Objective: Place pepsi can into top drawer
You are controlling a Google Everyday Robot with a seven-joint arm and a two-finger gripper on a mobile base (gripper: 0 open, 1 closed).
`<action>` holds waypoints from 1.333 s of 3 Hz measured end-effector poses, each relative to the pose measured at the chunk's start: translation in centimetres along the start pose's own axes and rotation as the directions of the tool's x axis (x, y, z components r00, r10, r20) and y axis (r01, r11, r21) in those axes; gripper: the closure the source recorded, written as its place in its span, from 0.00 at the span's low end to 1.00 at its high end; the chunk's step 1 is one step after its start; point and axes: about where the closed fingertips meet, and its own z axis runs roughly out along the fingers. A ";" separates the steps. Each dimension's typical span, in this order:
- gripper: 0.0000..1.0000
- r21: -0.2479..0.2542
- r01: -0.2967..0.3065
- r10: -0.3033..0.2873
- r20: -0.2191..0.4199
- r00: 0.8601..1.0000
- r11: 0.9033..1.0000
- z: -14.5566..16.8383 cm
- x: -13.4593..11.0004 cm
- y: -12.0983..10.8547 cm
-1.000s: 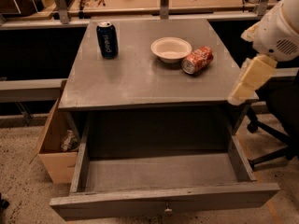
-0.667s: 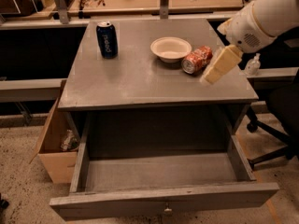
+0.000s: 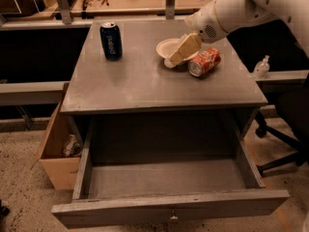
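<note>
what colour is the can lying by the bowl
The lying can is red-orange, clearest in the camera view; the gripper is over the bowl beside it.

Arm (image 3: 236, 8) extended from upper right; gripper (image 3: 174, 58) angled down-left.

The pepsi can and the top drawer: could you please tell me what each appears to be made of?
The pepsi can looks like glossy painted metal, with a silvery top. The top drawer looks matte grey, scuffed along its front edge; painted wood or metal, unclear. The gripper hangs above the white bowl.
</note>
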 end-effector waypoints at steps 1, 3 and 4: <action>0.00 0.005 -0.029 0.028 0.135 0.990 1.000 4.1 -3.0 -2.8; 0.00 0.029 -0.165 0.152 0.256 0.955 0.986 11.4 -7.0 -5.6; 0.00 0.029 -0.165 0.152 0.256 0.955 0.986 11.5 -7.0 -5.6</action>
